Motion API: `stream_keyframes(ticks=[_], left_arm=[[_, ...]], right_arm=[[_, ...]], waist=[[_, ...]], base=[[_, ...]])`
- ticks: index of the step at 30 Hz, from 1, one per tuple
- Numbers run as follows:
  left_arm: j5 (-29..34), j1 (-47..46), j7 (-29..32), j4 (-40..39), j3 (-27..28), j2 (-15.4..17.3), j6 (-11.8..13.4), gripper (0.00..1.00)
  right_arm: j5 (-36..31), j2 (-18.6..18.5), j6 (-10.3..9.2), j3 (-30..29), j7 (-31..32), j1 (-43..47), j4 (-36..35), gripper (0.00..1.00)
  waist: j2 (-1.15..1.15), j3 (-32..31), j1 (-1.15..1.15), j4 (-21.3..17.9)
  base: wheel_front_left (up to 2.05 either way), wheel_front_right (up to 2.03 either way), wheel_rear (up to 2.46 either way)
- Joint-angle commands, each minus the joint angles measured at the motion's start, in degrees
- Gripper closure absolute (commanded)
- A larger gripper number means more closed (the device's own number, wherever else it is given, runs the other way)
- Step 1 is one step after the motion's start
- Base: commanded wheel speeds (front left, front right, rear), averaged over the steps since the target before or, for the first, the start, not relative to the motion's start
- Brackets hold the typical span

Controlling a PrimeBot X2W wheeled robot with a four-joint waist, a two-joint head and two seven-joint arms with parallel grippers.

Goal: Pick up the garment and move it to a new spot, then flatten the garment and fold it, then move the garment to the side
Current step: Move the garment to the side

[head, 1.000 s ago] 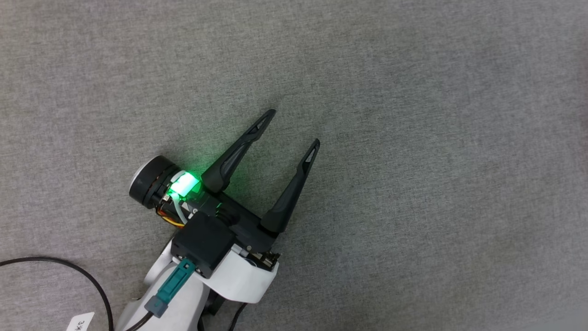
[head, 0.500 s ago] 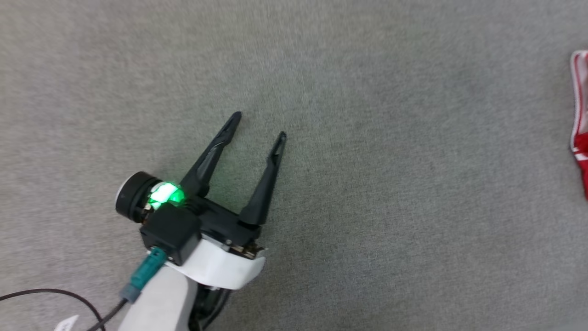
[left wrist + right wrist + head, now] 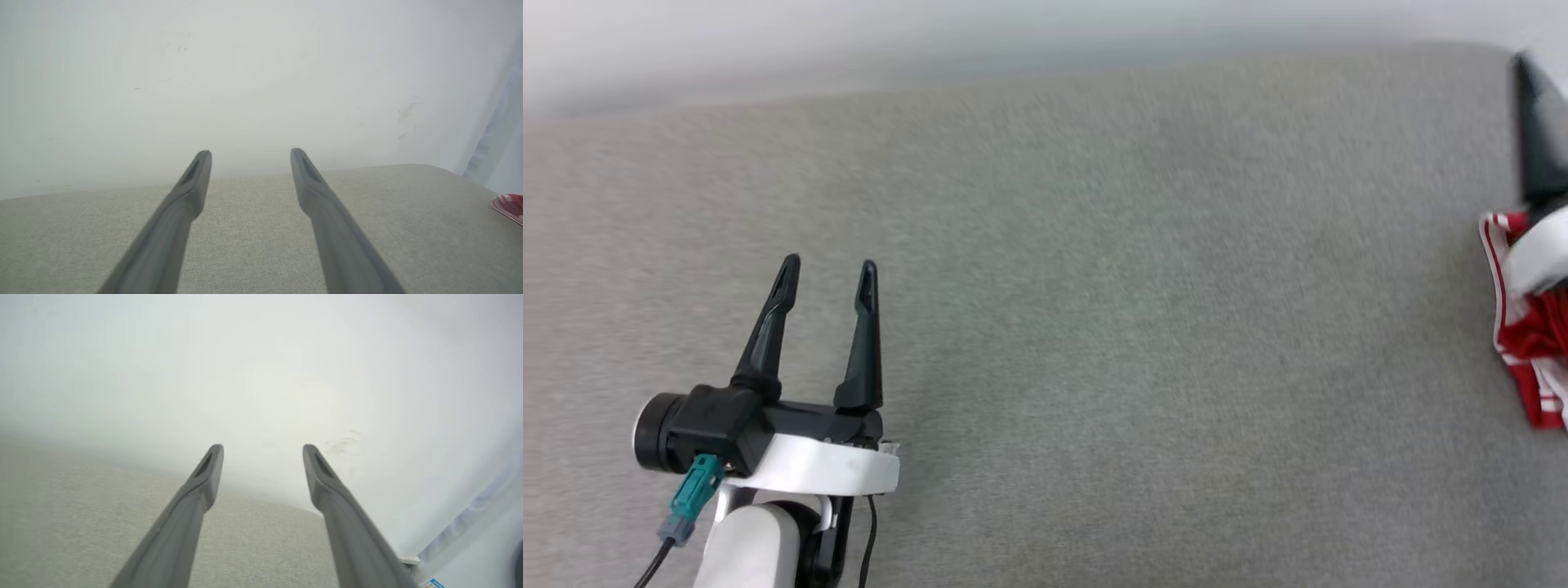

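The garment [image 3: 1523,343] lies bunched, red with white stripes, at the right edge of the grey fabric surface [image 3: 1135,327]. A sliver of the garment [image 3: 510,204] also shows at the right edge of the left wrist view. A pale part of my right arm [image 3: 1535,253] overlaps its top, with one dark finger [image 3: 1535,139] pointing up past it. In the right wrist view my right gripper [image 3: 263,451] is open and holds nothing. My left gripper [image 3: 829,273] hovers open over bare fabric at the lower left, far from the garment, and my left gripper [image 3: 250,157] also holds nothing.
The surface ends at a far edge against a white wall [image 3: 1013,33]. Its right end with a rounded corner [image 3: 310,514] shows in the right wrist view, with a pale curtain-like strip [image 3: 470,535] beyond. A black cable [image 3: 658,563] hangs from my left wrist.
The head camera has swung, bringing the wall, the garment and my right arm into the picture. My left gripper stays open, its fingers now pointing straight up the view.
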Motion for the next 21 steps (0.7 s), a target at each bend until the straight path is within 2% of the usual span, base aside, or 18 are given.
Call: stream_keyframes(ticks=[1, 4, 5, 6, 10, 17, 21], left_arm=[[0.49, 1.13, -0.12, 0.55, 0.7, -0.31, 0.27, 0.0], [0.73, 2.41, -0.12, 2.03, 1.2, -0.9, 0.36, 0.0], [0.73, 2.41, -0.12, 2.03, 1.2, -0.9, 0.36, 0.0], [0.9, 3.15, -0.12, 3.15, 1.31, -1.21, 0.23, 0.0], [0.21, 5.27, -0.12, 5.45, 1.88, -1.97, 0.12, 0.0], [0.7, 8.32, -0.12, 7.59, 1.73, -2.82, -0.7, 0.0], [0.29, 9.51, -0.12, 8.1, 2.38, -3.25, -0.79, 0.0]], right_arm=[[0.31, 2.37, -0.07, -0.36, -1.32, 3.75, -2.43, 0.0], [0.65, 6.98, -0.07, -1.67, -2.94, 9.65, -6.65, 0.0], [0.65, 6.98, -0.07, -1.67, -2.94, 9.65, -6.65, 0.0], [0.98, 9.79, -0.07, -3.45, -3.77, 13.96, -8.96, 0.0], [1.02, 13.91, -0.07, -3.94, -5.77, 22.17, -12.81, 0.0], [3.66, 18.04, -0.06, -5.69, -9.38, 30.54, -12.72, 0.0], [3.08, 19.16, -0.05, -3.8, -11.37, 33.63, -11.34, 0.0]], waist=[[0.0, -4.32, 0.01, 3.29], [0.0, -6.17, 0.01, 4.78], [0.0, -6.17, 0.01, 4.78], [0.0, -7.28, 0.01, 5.78], [0.0, -9.33, 0.01, 6.92], [0.0, -11.6, 0.01, 7.47], [0.0, -12.06, 0.01, 7.49]], base=[[0.0, 0.0, 0.0], [0.0, 0.0, 0.0], [0.0, 0.0, 0.0], [0.0, 0.0, 0.0], [0.0, 0.0, 0.0], [0.0, 0.0, 0.0], [0.0, 0.0, 0.0]])
